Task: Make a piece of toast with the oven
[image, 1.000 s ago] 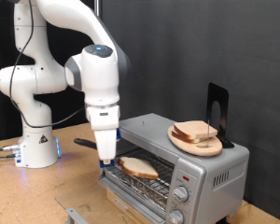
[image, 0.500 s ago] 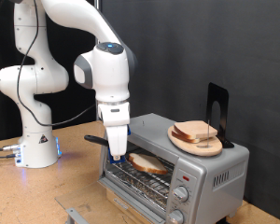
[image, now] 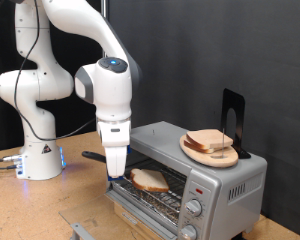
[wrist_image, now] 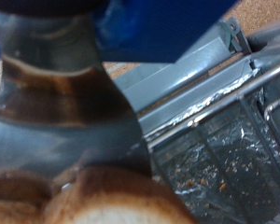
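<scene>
The silver toaster oven (image: 215, 178) stands at the exterior view's right with its door open and its wire rack (image: 155, 198) showing. The piece of toast (image: 150, 180) lies flat over the rack at the oven's mouth. My gripper (image: 114, 173) points down at the toast's left edge and is shut on a spatula's black handle. In the wrist view the pale toast (wrist_image: 107, 198) fills the near edge below a shiny metal spatula blade, with the oven's grey frame (wrist_image: 191, 79) and crumb-strewn rack (wrist_image: 229, 149) beyond.
A round wooden plate (image: 198, 153) with a stack of like slices (image: 210, 142) sits on the oven's top, beside a black upright stand (image: 233, 115). Knobs (image: 195, 208) run down the oven's right front. The robot base (image: 40, 155) stands at the left on the wooden table (image: 40, 205).
My gripper moved slightly right with the toast, then came back left and down; the toast stayed at the oven's mouth.
</scene>
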`<state>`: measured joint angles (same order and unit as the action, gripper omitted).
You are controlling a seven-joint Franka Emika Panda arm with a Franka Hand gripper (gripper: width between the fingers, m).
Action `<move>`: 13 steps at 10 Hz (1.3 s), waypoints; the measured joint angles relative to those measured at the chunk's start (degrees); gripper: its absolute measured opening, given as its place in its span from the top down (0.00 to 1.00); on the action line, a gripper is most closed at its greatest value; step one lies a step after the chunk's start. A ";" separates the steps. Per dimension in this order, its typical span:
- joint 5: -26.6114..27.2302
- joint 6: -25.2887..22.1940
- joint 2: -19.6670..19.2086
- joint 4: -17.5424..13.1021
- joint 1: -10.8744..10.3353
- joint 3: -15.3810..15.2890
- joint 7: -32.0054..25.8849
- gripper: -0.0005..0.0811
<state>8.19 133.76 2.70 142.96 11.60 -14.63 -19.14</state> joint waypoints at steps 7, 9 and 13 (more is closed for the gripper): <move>2.67 3.02 2.68 3.61 0.09 0.99 -2.86 0.42; 2.24 3.99 2.68 3.09 0.08 0.55 -1.39 0.42; 0.94 3.95 2.17 1.45 -0.10 -0.72 0.60 0.42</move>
<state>9.13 137.71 4.86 144.41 11.50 -15.36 -18.55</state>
